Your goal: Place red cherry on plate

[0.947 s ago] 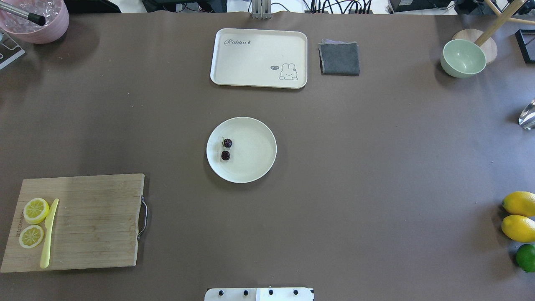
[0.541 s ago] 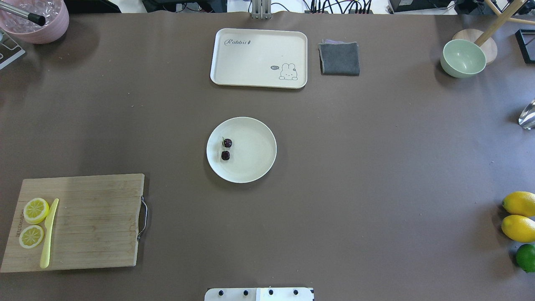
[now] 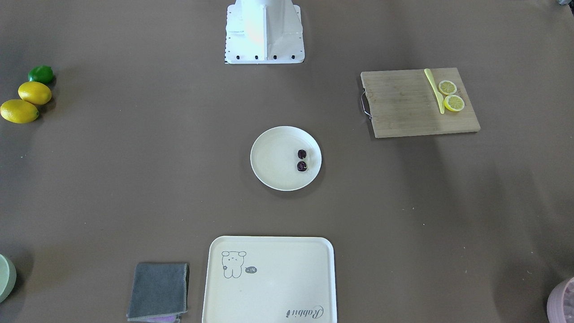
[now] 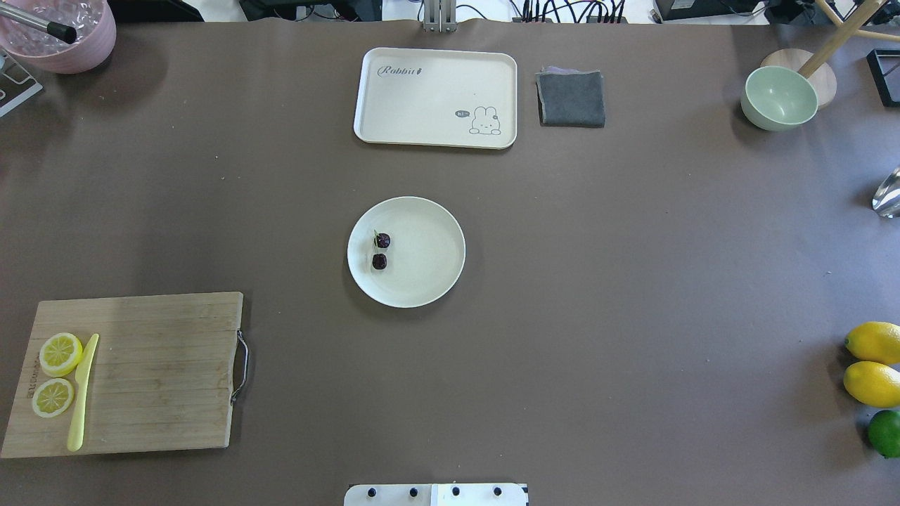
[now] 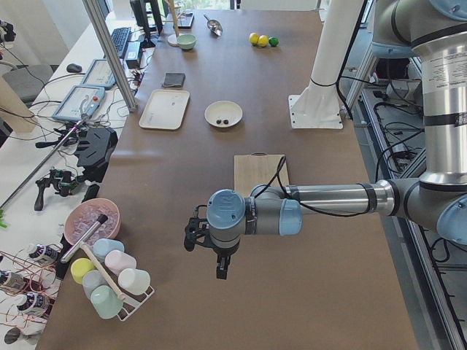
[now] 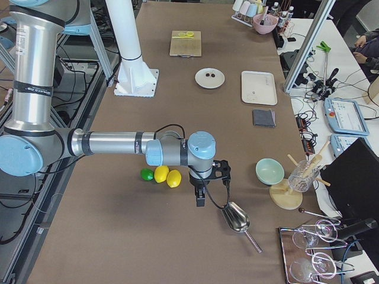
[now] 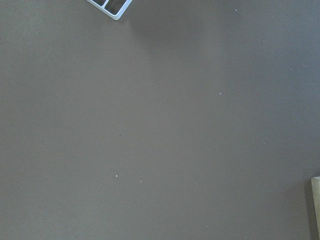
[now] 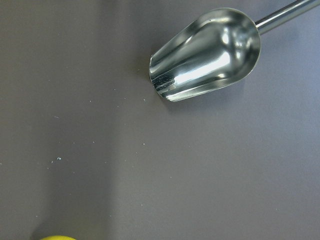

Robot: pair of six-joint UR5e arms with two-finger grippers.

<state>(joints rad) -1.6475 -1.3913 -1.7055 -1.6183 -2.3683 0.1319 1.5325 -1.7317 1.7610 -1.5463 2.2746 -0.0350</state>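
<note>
1. Front view: two cherries lie on the plate [image 3: 273, 161] in the middle of the table [image 3: 134, 179], on the side toward the cutting board [image 3: 403, 107]
2. Overhead view: the plate sits between the tray [image 4: 436, 97] and the robot's base
3. Left side view: the left gripper [image 5: 221, 271] hangs over bare table, well apart from the plate; I cannot tell how its jaws stand
4. Right side view: the right gripper [image 6: 200, 198] hangs between the lemons [image 6: 167, 176] and a scoop [image 6: 237, 218]; its jaws cannot be told either
5. Left wrist view: table, and a rack [image 7: 111, 7] corner
6. Right wrist view: the scoop lies on the table
</note>
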